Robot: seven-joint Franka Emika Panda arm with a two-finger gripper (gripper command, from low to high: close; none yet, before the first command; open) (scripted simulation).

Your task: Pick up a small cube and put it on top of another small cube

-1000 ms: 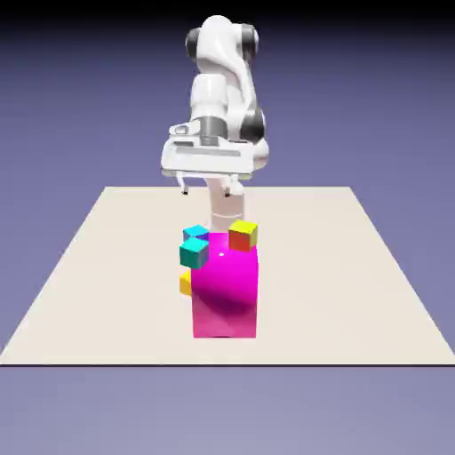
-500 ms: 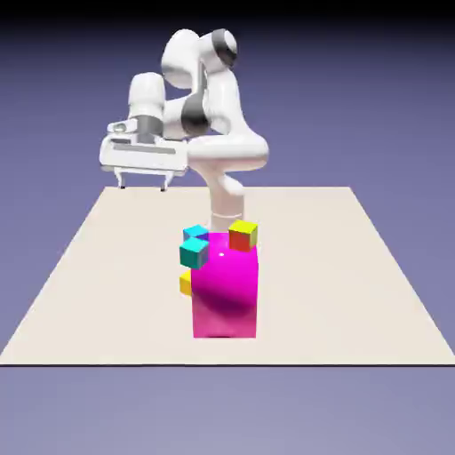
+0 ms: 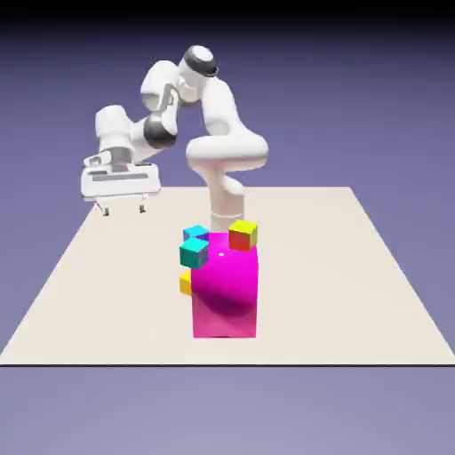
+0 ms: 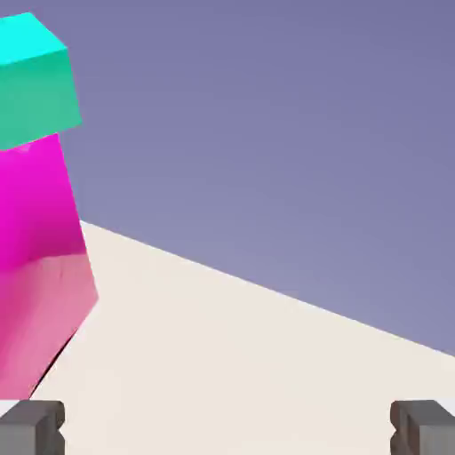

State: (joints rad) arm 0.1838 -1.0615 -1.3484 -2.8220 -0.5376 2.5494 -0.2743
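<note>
Gripper (image 3: 123, 211) first: its two fingers are seen standing wide apart with nothing between them, hung above the table (image 3: 373, 293) out toward the exterior view's left, well apart from the cluster of blocks. In the hand view the grey fingertips (image 4: 32, 427) sit at the two bottom corners, and only bare table surface and backdrop are framed between them, so nothing is held. Over at the middle of the table, the big magenta block (image 3: 226, 298) is planted, and the tiny yellow cube (image 3: 186, 283) is tucked low against its side on the exterior view's left, resting on the table and largely hidden by the block. Above it, two cyan-teal small cubes (image 3: 194, 246) are seen at the block's upper corner, though whether they sit on the block or behind it cannot be told from here. A red-orange cube with a yellow top (image 3: 243, 235) is seen at the block's upper edge. Part of the magenta block and one cyan cube (image 4: 34, 80) are caught at the hand view's left edge. As for progress, no part of the task can be called done: no cube has been grasped, none lifted, none stacked by the arm. The approach to the yellow cube, the grasp, the carry and the placing are all judged yet to be made.
</note>
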